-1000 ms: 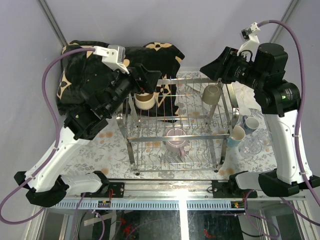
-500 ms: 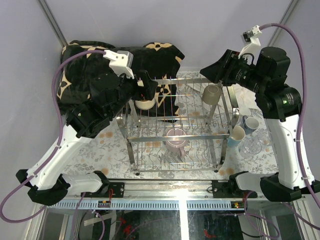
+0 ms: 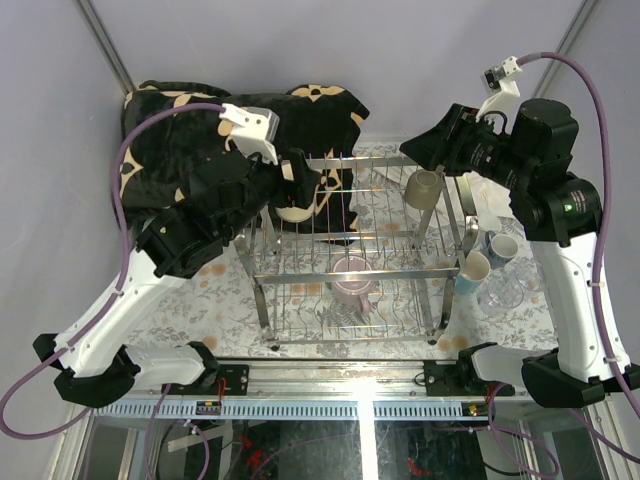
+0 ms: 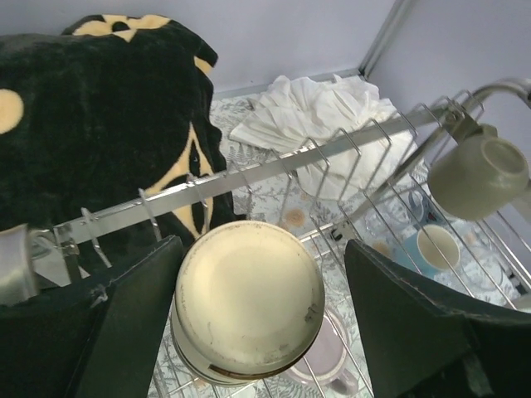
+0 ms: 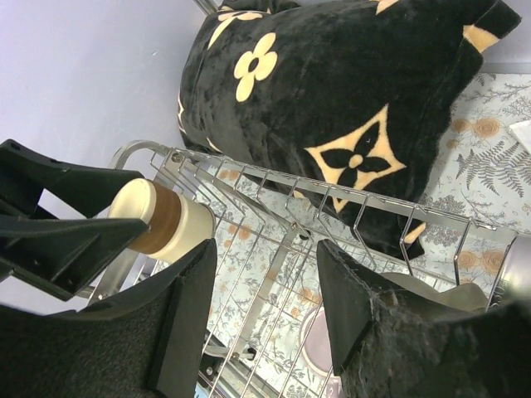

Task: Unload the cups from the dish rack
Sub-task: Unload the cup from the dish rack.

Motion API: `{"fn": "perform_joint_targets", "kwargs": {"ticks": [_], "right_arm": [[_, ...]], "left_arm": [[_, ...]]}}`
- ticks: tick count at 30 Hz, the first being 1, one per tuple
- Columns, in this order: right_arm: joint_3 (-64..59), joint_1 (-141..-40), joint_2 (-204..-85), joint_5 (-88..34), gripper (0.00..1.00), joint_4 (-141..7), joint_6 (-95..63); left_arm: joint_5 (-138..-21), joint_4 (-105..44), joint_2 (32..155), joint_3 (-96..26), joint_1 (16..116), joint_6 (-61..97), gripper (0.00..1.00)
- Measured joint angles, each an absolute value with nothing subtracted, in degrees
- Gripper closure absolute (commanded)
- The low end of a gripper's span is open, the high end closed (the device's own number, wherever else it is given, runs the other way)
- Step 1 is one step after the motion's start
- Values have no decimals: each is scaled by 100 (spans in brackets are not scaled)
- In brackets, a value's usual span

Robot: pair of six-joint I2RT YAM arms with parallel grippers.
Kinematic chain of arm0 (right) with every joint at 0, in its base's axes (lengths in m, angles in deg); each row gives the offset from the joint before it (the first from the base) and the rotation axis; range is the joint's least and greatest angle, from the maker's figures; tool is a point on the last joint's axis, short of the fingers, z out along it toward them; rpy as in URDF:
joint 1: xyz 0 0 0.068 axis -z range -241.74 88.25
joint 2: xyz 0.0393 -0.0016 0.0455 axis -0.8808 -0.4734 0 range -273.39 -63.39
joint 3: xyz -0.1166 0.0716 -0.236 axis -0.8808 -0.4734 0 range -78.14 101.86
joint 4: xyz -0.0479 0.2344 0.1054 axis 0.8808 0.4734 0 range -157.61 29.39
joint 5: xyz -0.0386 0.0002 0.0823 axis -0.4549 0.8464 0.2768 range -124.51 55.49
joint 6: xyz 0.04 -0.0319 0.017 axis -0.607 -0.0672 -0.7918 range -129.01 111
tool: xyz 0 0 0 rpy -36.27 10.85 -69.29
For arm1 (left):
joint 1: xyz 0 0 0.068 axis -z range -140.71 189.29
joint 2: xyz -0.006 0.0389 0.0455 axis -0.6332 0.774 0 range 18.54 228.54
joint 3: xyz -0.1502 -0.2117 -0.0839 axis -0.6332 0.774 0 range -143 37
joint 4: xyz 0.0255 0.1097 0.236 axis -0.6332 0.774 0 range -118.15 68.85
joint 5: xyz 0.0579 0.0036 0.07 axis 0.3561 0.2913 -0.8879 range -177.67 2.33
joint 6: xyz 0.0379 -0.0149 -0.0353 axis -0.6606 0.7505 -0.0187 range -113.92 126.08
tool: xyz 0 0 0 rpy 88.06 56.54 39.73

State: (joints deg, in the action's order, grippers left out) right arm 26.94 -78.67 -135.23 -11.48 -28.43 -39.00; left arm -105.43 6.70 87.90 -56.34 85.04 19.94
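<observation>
Cream cup sits within the spread left pincer.

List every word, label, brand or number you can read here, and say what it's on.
None can be read.
The black cushion bears only cream flower and diamond motifs, no letters.
The cream cup and the dish rack show no print.

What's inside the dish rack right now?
The dish rack holds a cream cup between the open fingers of the left pincer, a beige cup at the upper tier's right end, and a pink-mauve mug on the lower tier. The left arm covers the far-left corner; anything there is hidden.
</observation>
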Motion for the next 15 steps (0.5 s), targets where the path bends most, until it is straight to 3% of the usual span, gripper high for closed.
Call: {"fn": "perform_joint_targets", "kwargs": {"ticks": [15], "right_arm": [[2462, -7867, -13435, -1150, 41, -2937, -3905]], "left_arm": [[-10631, 649, 8718, -5341, 9005, 1868, 24]]}}
